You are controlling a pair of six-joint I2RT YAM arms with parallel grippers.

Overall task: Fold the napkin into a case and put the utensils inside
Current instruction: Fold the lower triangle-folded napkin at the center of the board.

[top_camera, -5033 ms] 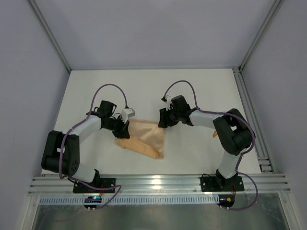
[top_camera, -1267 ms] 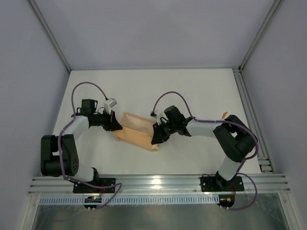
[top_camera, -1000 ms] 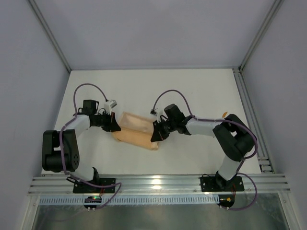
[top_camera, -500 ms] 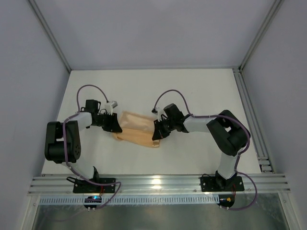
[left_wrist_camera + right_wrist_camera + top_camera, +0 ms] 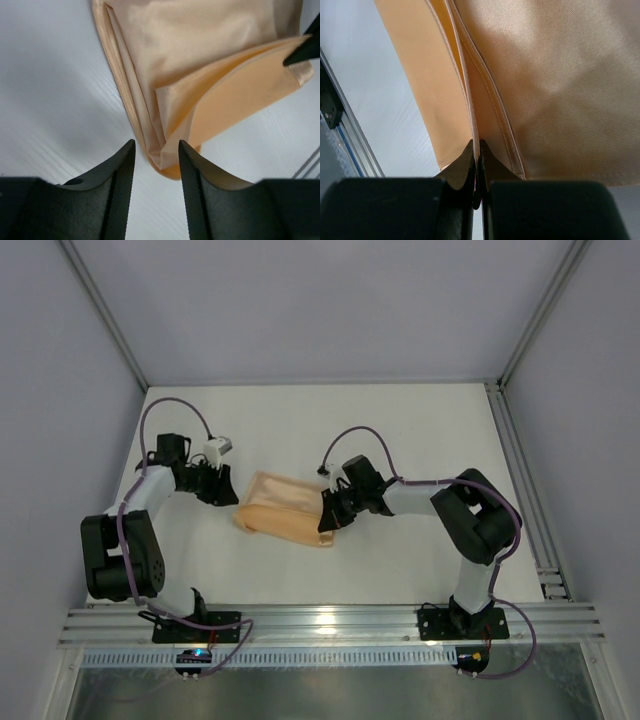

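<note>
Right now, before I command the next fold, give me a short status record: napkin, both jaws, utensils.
napkin: folded into a layered strip, lying on the table
left jaws: open, just off the napkin's left end, holding nothing
right jaws: shut on the hem at the napkin's right end
utensils: none visible in any view

White table [image 5: 400, 430] boxed by pale grey walls [image 5: 330, 310] — aluminium rail [image 5: 330, 620] along the near edge.
</note>
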